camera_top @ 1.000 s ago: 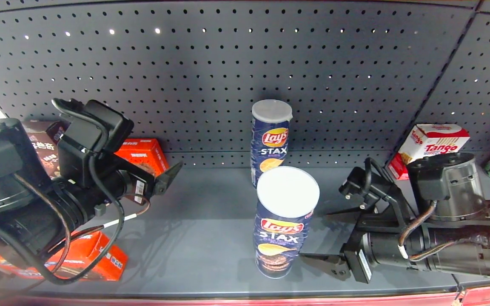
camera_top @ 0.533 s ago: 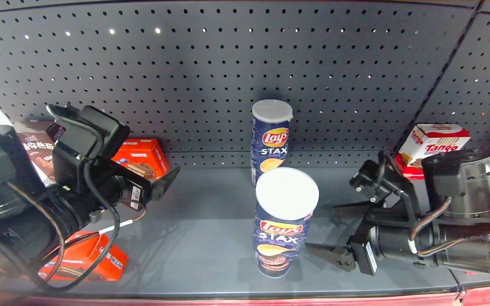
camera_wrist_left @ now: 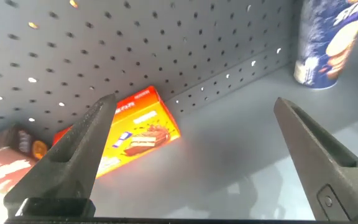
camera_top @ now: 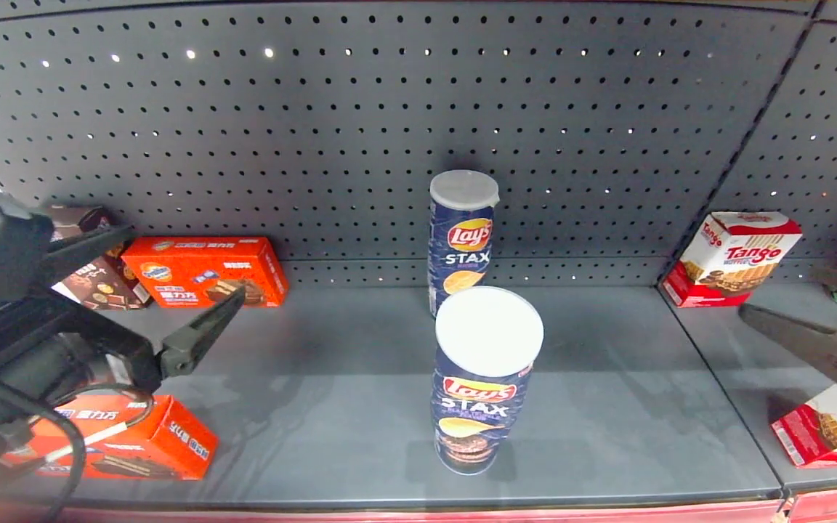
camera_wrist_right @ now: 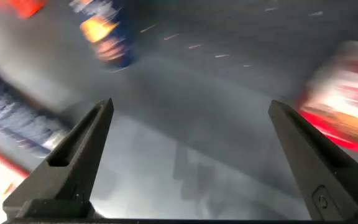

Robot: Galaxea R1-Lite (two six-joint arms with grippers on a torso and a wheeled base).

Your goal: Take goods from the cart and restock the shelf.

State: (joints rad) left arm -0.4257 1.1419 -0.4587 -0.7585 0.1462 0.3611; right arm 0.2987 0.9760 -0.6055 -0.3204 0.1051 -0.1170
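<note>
Plainly, left gripper (camera_top: pixel 186 260) and right gripper (camera_top: pixel 778 290) hang wide open, empty, flanking the front can (camera_top: pixel 482 392).

I find the left hand (camera_top: pixel 186 260) at the left side of the head view, pointing forward and toward the right, its two fingers (camera_wrist_left: pixel 73 155) spread wide apart and the black wrist (camera_top: pixel 33 356) low behind it. The right hand (camera_top: pixel 778 290) enters from the right edge pointing leftward. I record its dark fingers (camera_wrist_right: pixel 73 162) likewise spread wide apart.
</note>
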